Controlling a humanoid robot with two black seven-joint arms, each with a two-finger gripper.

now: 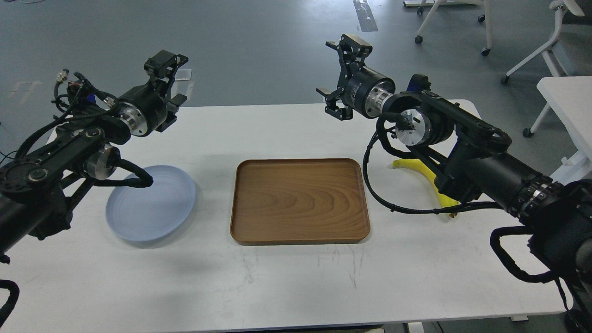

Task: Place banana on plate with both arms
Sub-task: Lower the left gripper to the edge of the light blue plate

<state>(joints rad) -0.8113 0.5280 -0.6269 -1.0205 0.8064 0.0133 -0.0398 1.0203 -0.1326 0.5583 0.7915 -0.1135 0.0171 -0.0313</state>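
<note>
**Bimanual transfer at the outset: banana on the table at right, plate at left**

Banana (428, 175) lies flat on the white table (286, 277), to the right of the wooden tray (299, 201) and largely hidden beneath the right arm's forearm; only its yellow back and one end show. Plate (157, 208) rests on the table left of the tray, with the left arm's elbow and a cable loop overhanging its far-left rim. Tray stands empty between the two and is not the goal.

Right gripper (334, 99) hovers high above the far table edge, well apart from the banana, its jaws spread and holding nothing. Left gripper (169, 76) is likewise raised clear of the table; its fingers stand apart. Nothing appears to be held.

The step in hand is judged to be the left arm's reach for the plate. To do it well, the wrist should turn downward and draw back toward the plate, the jaws straddling its rim, closing gently to avoid tipping it. A handover above the tray probably follows, since plate and banana sit on opposite sides; the left arm should keep its cable off the plate.
</note>
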